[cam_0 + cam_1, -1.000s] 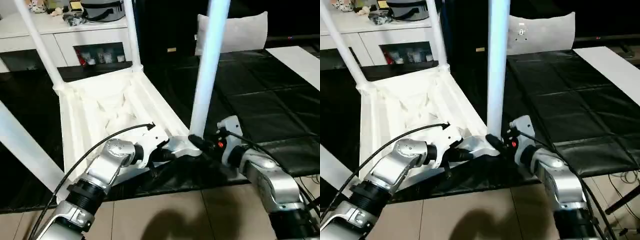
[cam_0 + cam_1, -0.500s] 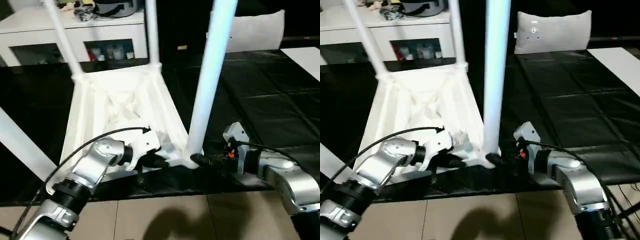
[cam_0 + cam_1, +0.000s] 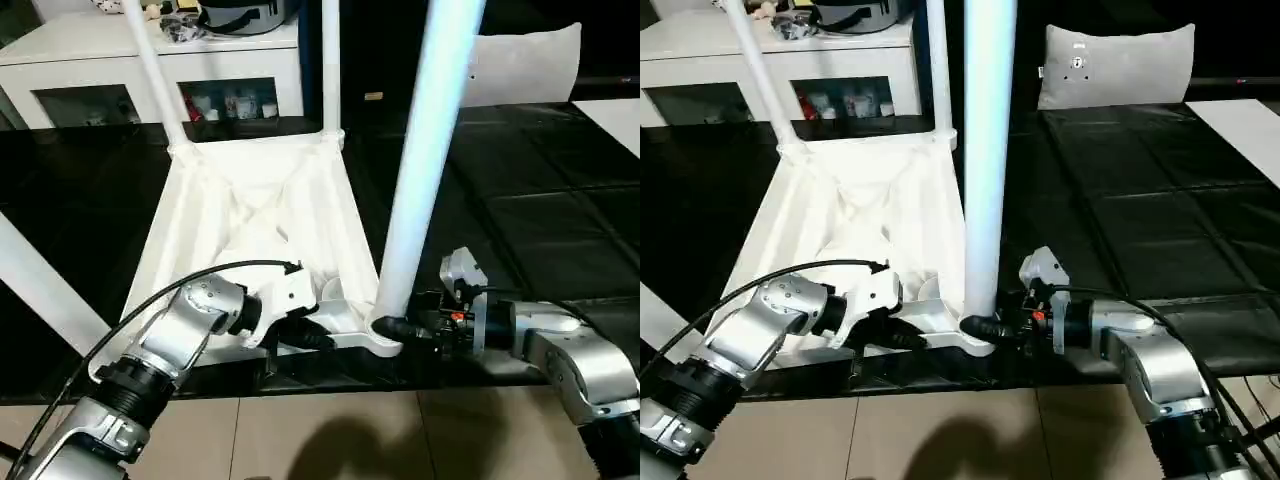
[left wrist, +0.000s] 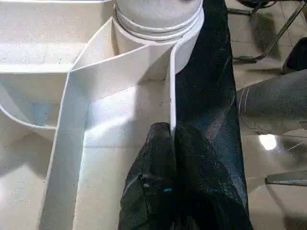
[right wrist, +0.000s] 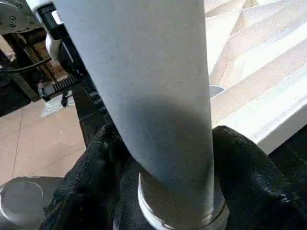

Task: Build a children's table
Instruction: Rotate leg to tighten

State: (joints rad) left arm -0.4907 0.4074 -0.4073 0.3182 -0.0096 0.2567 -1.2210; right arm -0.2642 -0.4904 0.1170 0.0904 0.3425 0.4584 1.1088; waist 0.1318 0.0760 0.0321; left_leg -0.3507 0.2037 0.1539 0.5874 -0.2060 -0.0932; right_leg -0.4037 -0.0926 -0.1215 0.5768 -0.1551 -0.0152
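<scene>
Our left gripper (image 4: 170,158) jaws are pinching together on the upturned children's table (image 3: 255,215) rim beside the near leg (image 3: 425,150), our right gripper (image 5: 163,158) jaws clasping that leg's base; if either slips, the leg may be tipping out of its socket.

White leg (image 5: 144,96) between black fingers (image 5: 249,163).

1. A home-like room, probably a living or play area.
2. A low white cabinet (image 3: 150,60) with glass doors holds small items on its shelves and top.
3. A black cover lies over a work table on a beige tiled floor (image 3: 330,440).
4. A grey cushion (image 3: 1115,62) stands behind.
</scene>
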